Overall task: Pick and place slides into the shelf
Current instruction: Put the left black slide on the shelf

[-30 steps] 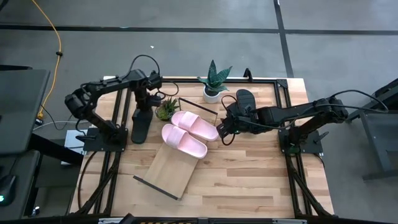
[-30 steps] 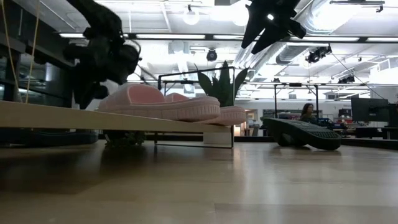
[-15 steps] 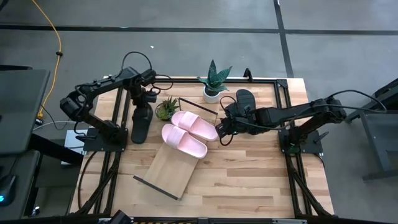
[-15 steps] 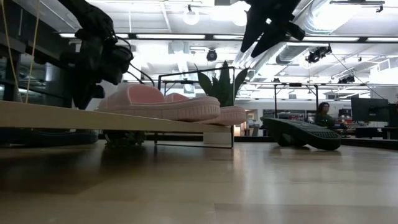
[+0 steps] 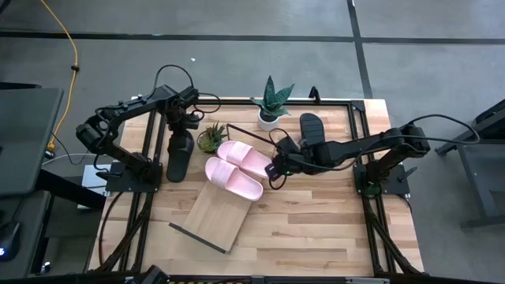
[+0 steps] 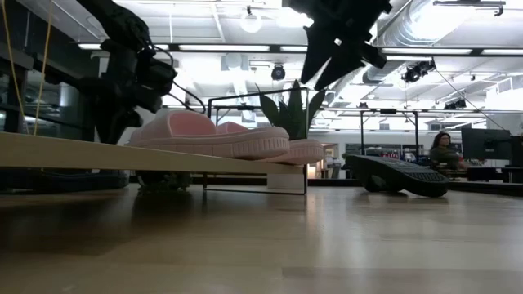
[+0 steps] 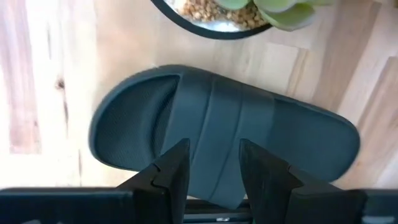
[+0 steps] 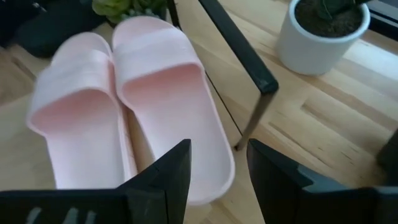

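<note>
Two pale pink slides (image 5: 239, 167) (image 8: 168, 106) lie side by side, soles down, on the far end of the light-wood shelf (image 5: 217, 213), which lies slanted on the table. One black slide (image 5: 178, 154) (image 7: 217, 130) lies on the table near its left edge. My left gripper (image 5: 180, 126) (image 7: 214, 171) hovers open over its strap, with no touch showing. The other black slide (image 5: 312, 126) (image 6: 396, 173) rests further right, near the far edge. My right gripper (image 5: 274, 170) (image 8: 217, 180) is open, just right of the pink pair and raised above the table.
A small succulent pot (image 5: 211, 138) stands between the left black slide and the pink pair. A white pot with a spiky plant (image 5: 272, 109) (image 8: 317, 37) stands at the far edge. The shelf's dark metal end frame (image 8: 249, 68) rises beside the pink slides. A person shows far behind (image 6: 441, 151).
My right gripper has moved toward the table's left, closer to the pink slides, and stayed open. The left arm has shifted slightly toward the table's far edge above the black slide. The slides and the shelf have not moved.
</note>
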You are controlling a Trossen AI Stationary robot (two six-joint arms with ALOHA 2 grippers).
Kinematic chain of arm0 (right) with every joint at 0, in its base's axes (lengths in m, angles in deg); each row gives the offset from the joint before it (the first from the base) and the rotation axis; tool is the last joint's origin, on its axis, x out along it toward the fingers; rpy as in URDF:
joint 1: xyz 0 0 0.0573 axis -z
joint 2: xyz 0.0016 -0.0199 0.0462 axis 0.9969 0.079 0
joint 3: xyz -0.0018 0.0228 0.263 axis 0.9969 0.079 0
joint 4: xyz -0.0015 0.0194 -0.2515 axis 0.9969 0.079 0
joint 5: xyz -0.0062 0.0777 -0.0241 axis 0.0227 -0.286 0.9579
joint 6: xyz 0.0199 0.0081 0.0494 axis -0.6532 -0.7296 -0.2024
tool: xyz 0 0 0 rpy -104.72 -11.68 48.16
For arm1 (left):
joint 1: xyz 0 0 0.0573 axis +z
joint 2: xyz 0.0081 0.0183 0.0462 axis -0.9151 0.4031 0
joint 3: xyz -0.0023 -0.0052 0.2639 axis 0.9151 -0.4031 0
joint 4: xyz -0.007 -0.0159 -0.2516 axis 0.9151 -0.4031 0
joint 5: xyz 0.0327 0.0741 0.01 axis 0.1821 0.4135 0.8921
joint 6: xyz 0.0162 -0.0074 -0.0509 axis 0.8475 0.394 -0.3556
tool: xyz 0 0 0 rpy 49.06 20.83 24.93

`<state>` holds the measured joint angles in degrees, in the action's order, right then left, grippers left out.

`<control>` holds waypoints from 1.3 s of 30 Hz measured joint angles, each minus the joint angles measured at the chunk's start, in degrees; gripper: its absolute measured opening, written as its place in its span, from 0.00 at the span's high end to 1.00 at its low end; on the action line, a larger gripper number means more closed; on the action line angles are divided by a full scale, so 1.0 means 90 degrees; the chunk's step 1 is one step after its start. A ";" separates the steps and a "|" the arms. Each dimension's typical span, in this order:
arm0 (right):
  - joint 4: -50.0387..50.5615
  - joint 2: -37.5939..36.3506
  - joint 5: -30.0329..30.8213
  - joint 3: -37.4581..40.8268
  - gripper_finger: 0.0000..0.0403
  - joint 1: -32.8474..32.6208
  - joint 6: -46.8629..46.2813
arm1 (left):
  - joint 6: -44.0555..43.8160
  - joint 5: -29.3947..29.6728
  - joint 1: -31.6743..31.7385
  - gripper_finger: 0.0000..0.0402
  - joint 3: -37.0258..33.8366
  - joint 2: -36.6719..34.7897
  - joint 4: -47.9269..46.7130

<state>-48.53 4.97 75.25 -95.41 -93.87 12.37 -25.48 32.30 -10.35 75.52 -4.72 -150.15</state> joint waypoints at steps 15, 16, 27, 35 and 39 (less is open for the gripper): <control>-0.0186 0.0002 -0.0029 0.0000 0.64 0.0002 0.0163 | 0.0308 0.0050 0.0000 0.68 0.0000 0.0003 0.0287; -0.0186 0.0002 -0.0030 0.0000 0.64 0.0002 0.0163 | 0.0304 0.0041 0.0000 0.68 0.0000 0.0014 0.0300; -0.0186 0.0002 -0.0010 0.0000 0.64 0.0002 0.0212 | -0.0464 0.0289 0.0000 0.68 0.0000 0.0022 0.0077; -0.0186 0.0002 0.0009 0.0000 0.64 0.0002 0.0278 | -0.1009 0.0286 -0.0002 0.68 -0.0002 -0.0021 -0.0323; -0.0185 0.0002 0.0009 0.0000 0.64 0.0002 0.0333 | -0.1204 0.0238 -0.0100 0.69 -0.0002 -0.0226 -0.0461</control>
<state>-50.20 4.99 75.33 -95.41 -93.85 15.37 -36.32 34.44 -11.25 75.50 -6.76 -154.29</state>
